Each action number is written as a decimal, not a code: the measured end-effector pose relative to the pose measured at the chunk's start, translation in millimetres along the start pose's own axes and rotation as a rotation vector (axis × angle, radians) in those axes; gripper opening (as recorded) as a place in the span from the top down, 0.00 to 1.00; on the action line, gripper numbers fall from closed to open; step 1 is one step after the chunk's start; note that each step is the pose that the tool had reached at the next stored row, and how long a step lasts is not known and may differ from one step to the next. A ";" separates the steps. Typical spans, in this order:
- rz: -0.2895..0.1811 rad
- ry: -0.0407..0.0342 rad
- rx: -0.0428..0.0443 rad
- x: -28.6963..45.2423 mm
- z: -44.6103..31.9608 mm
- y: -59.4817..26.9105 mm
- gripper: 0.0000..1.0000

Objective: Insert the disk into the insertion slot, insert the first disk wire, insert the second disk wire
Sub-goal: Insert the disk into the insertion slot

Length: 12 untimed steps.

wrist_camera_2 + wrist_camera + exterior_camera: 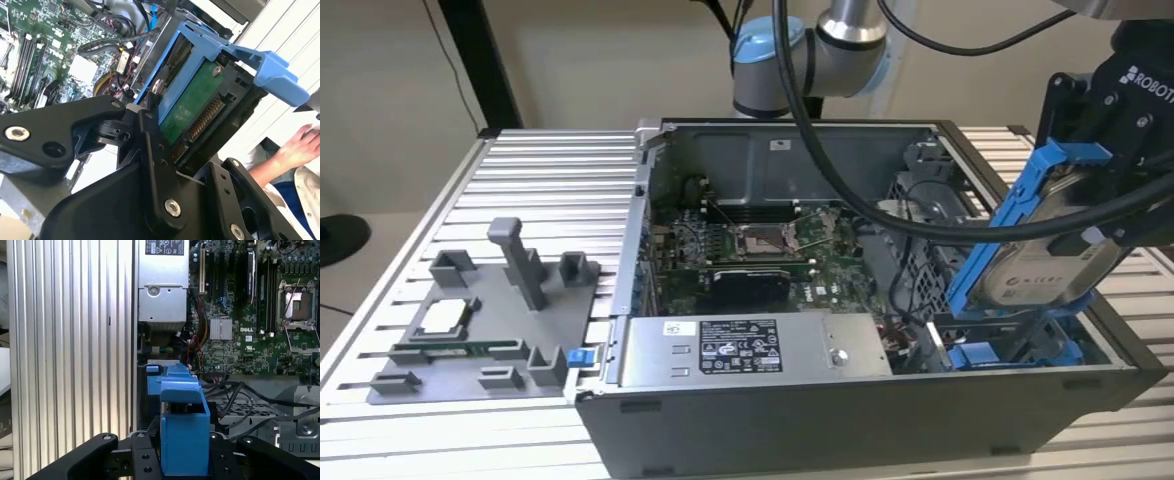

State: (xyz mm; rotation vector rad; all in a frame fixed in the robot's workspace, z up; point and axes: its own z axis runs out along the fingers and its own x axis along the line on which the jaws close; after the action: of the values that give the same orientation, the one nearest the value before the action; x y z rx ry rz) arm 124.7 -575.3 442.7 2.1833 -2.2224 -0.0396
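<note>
While the gripper [185, 457] clamps it, the tilted blue-framed silver disk [1045, 272] seems white-labelled

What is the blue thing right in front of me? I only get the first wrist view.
Observer: It's the blue frame around the disk. In the exterior view the disk is silver with a white label, and the gripper grips it.
Operator: Is it lying flat?
Observer: No. In the exterior view it stands tilted over the corner of the computer case, at the exterior view's right.
Operator: Is anyone nearby?
Observer: Yes. The second wrist view shows a person's hand beyond the disk.
</note>
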 end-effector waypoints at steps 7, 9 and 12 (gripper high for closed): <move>0.000 -0.0001 -0.0002 0.0 1.4 -0.8 1.00; 0.000 -0.0001 -0.0002 0.0 2.5 -1.3 1.00; 0.000 0.0000 -0.0004 0.0 5.9 -2.1 1.00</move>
State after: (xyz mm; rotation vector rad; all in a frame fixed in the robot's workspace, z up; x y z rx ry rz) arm 126.6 -575.3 436.7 2.1831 -2.2222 -0.0400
